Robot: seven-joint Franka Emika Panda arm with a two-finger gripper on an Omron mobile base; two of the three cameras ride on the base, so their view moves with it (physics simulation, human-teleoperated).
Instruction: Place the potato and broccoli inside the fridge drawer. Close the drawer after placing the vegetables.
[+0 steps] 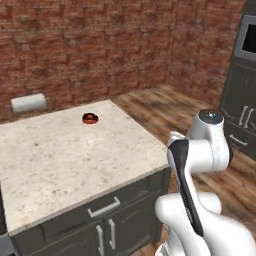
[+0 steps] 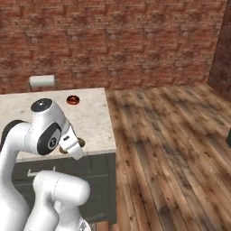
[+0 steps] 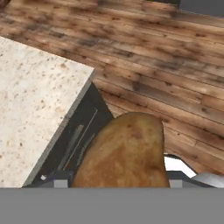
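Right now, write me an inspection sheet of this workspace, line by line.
Surface: speckled stone counter on dark cabinets, its corner next to the wood floor.
Job's things: potato held at the gripper, large in the hand view, above the counter's corner and the floor; a brown bit of it shows by the hand in the right base view. Broccoli and fridge drawer: nothing seen.
Clutter: small red-and-dark round object near the counter's far edge; paper towel roll behind it.
Grippers: fingers closed on the potato.
Cables: nothing seen.
Surroundings: brick wall; dark cabinets with an appliance to the right.
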